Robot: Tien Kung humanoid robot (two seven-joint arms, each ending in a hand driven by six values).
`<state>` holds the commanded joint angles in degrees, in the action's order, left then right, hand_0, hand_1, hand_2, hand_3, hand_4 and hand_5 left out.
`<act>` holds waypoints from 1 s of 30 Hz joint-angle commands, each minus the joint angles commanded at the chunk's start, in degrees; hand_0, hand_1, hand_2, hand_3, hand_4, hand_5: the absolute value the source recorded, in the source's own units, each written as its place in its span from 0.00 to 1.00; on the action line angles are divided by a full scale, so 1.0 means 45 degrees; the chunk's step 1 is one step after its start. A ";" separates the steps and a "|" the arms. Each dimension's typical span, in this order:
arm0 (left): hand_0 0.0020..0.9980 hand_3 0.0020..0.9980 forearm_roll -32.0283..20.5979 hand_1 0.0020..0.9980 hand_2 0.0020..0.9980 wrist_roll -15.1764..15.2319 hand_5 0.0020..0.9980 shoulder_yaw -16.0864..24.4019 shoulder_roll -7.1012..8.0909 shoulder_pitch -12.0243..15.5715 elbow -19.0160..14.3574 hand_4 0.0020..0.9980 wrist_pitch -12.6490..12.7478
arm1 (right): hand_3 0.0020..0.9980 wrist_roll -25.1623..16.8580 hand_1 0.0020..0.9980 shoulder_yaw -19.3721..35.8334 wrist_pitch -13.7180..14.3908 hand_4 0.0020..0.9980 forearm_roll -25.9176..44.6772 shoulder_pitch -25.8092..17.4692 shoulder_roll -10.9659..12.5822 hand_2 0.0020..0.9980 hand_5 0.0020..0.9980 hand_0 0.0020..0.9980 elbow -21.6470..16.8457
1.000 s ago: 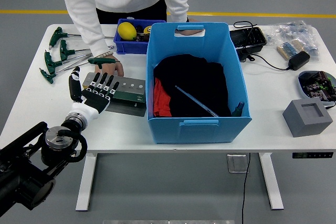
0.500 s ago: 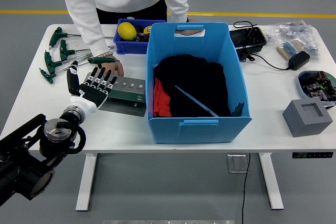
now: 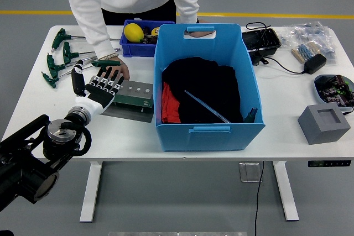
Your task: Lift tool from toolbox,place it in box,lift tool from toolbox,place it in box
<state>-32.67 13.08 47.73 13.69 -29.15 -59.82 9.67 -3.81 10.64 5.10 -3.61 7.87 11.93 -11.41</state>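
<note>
We are reaching our left hand (image 3: 99, 88), fingers spread and empty, toward the green-handled tool (image 3: 108, 64) to carry it to the blue box (image 3: 207, 131).

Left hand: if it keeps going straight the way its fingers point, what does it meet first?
Most likely the green-handled tool and the person's hand resting just beyond the left hand's open fingers. Height above them is unclear from this view.
</note>
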 joint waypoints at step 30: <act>0.80 0.80 -0.0462 0.75 0.78 -0.0072 0.74 -0.0100 0.0049 -0.0531 -0.0802 0.80 -0.0193 | 0.57 0.0007 0.65 -0.0102 -0.0009 0.78 0.0061 -0.0076 -0.0051 0.71 0.73 0.68 -0.0003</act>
<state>-34.75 12.76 47.28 13.91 -31.54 -63.43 8.80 -3.78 10.18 5.06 -3.34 7.53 11.70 -11.42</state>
